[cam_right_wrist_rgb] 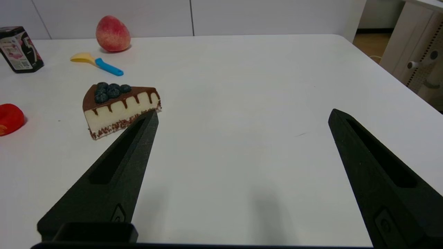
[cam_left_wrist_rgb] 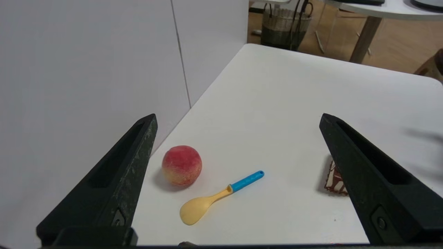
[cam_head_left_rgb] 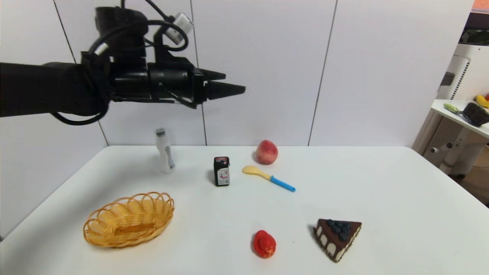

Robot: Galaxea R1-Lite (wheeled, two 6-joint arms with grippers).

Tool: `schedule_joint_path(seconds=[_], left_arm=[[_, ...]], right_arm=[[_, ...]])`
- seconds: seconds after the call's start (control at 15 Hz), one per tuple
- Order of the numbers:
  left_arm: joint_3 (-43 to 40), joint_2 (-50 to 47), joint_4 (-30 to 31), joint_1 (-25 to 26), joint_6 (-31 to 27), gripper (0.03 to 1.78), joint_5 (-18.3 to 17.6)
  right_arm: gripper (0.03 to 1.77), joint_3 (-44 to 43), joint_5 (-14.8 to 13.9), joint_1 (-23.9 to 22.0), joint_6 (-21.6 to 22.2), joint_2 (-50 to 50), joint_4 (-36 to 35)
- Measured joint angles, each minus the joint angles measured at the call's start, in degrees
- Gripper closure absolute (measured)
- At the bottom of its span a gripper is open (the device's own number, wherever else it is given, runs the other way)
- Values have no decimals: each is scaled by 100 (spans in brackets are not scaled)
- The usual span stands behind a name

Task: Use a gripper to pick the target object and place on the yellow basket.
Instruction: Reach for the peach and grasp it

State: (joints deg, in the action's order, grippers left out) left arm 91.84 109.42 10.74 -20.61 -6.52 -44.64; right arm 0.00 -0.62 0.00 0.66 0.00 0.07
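Left pincer (cam_head_left_rgb: 229, 84): spread, empty, high over the bench (cam_head_left_rgb: 382, 198), aimed toward the far peach (cam_head_left_rgb: 266, 152). Wicker basket (cam_head_left_rgb: 129, 219): near left, empty, awaiting it.

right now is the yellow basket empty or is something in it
Empty: the yellow basket shows only bare weave inside, and the peach sits apart on the table.

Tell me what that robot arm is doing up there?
The left gripper is up in the air above the table, fingers wide open and holding nothing. It points toward the peach, which sits near the back of the table beside a yellow and blue spoon. The yellow basket waits empty at the front left. The right gripper is open too, parked low near the cake slice. Nothing has been picked up yet.
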Motion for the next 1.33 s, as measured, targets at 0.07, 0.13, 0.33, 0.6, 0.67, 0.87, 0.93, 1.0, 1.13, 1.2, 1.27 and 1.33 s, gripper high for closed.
schedule_joint_path(seconds=[0.07, 0.13, 0.33, 0.6, 0.67, 0.87, 0.93, 1.0, 1.13, 1.2, 1.27, 1.33], left_arm=[[223, 273, -99, -74, -9, 12, -9], [496, 516, -254, -151, -20, 12, 2], [1587, 1172, -1067, -330, -155, 12, 200], [2205, 2092, -1485, -518, -373, 12, 940], [2226, 2277, -1454, -532, -417, 12, 1019], [2241, 2790, -846, -588, -428, 12, 1303], [2243, 2994, -422, -608, -406, 12, 1615], [2243, 3201, 30, -631, -356, 12, 1992], [2243, 3521, 772, -695, -139, 12, 2381], [2247, 3677, 1153, -730, 18, 12, 2470], [2247, 3783, 1370, -755, 96, 12, 2527], [2247, 3871, 1440, -774, 126, 12, 2558]], right_arm=[[10, 0, 0, 0, -4, 0, 2], [10, 0, 2, 0, 0, 0, 2], [10, 0, 0, 0, -2, 0, 4], [10, 0, 0, 0, -2, 0, 2], [10, 0, 0, 0, -2, 0, 2], [10, 0, 2, 0, -4, 0, 2], [10, 0, 0, 0, -2, 0, 2], [10, 0, 2, 2, -2, 0, 2], [10, 0, 0, 0, -2, 0, 2], [10, 0, 2, 0, -2, 0, 2], [10, 0, 2, 0, -4, 0, 2], [10, 0, 0, 0, -2, 0, 2]])
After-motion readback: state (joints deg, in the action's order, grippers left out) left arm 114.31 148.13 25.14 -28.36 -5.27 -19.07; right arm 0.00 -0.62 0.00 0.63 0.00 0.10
